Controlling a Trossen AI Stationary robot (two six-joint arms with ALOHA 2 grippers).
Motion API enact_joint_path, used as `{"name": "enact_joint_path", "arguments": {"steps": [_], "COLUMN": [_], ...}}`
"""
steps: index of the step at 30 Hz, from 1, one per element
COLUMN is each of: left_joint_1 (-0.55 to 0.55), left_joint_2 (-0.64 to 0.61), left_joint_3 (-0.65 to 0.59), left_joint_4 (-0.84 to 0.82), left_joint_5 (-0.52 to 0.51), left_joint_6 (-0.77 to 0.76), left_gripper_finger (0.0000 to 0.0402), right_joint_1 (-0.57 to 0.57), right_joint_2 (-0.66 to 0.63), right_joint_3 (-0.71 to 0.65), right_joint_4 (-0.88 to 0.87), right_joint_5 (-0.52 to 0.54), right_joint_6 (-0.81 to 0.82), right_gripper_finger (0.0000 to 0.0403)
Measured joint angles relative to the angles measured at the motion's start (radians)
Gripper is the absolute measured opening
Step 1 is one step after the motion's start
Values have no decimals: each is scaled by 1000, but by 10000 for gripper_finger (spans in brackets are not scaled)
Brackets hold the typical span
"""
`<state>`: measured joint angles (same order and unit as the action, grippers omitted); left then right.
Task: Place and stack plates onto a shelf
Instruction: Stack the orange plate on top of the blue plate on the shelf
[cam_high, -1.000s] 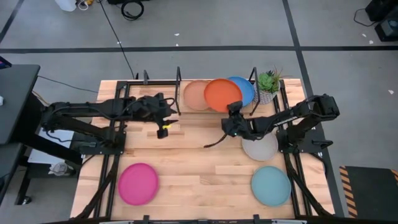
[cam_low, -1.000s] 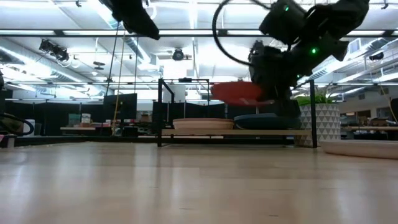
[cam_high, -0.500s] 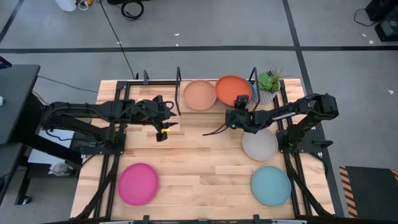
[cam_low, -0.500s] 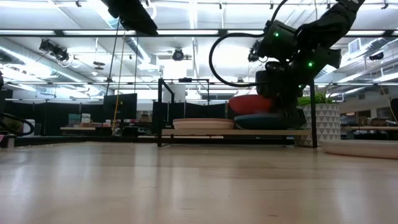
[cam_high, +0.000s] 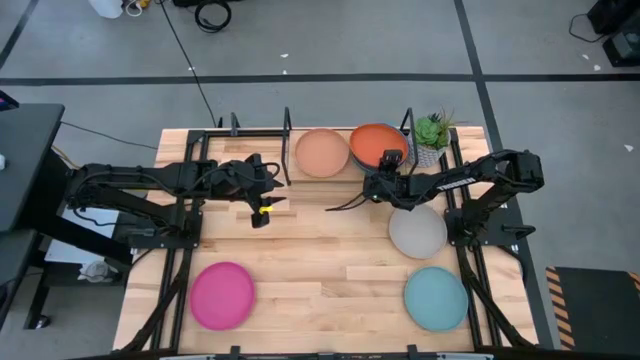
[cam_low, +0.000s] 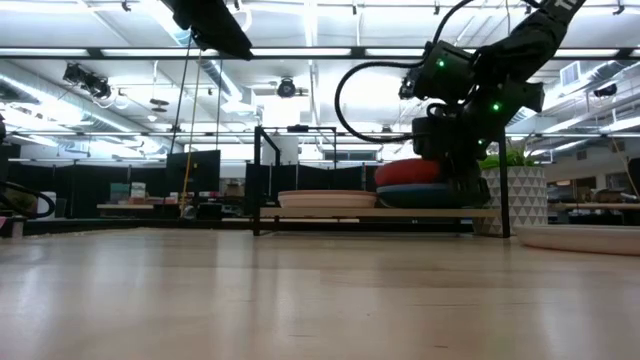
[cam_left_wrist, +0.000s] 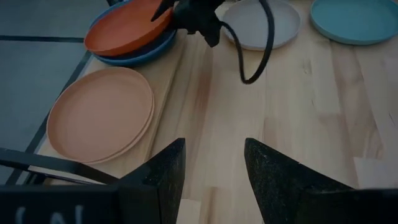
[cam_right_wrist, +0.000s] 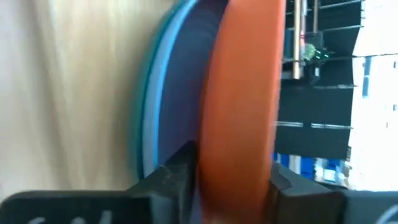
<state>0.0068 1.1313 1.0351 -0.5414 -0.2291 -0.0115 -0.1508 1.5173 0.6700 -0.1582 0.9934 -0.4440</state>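
Right tool (cam_high: 385, 170) is letting go of the orange plate (cam_high: 374, 142) at the shelf (cam_low: 380, 212).

Its fingers (cam_right_wrist: 177, 174) are opening around the plate's rim, the plate lying on the blue plate (cam_left_wrist: 144, 55) at the shelf's right side, beside the tan plate (cam_high: 321, 152) and the potted plant (cam_high: 431, 135). The left tool (cam_high: 262, 207) hangs part open over the worktop (cam_high: 320, 270), well apart. Grey plate (cam_high: 417, 233), light teal plate (cam_high: 436, 298) and magenta plate (cam_high: 222, 295) lie on the worktop.

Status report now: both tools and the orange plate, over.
Right tool opening around orange plate, over blue plate on shelf. Left tool open, empty, mid-table. Nothing in the way.
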Motion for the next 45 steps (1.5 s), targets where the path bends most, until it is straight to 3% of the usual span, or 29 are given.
{"name": "enact_joint_path", "arguments": {"steps": [8,13,16,22,26,38,45], "left_joint_1": [0,0,0,0,0,0,0], "left_joint_2": [0,0,0,0,0,0,1], "left_joint_3": [0,0,0,0,0,0,0], "left_joint_4": [-9,-10,-12,-17,-17,-17,-17], "left_joint_5": [0,0,0,0,0,1,1], "left_joint_6": [-10,-12,-20,-22,-22,-18,-7], "left_gripper_finger": [172,172,172,172,172,172,172], "right_joint_1": [41,56,75,109,105,1,20], "right_joint_2": [-21,-65,-105,-199,-232,-70,-76], "right_joint_3": [14,48,65,82,82,76,74], "right_joint_4": [-30,-59,-65,-44,-53,-46,-36], "right_joint_5": [-6,-112,-167,-135,-193,-269,-127], "right_joint_6": [7,10,10,47,91,123,64], "right_gripper_finger": [187,205,207,201,196,183,183]}}
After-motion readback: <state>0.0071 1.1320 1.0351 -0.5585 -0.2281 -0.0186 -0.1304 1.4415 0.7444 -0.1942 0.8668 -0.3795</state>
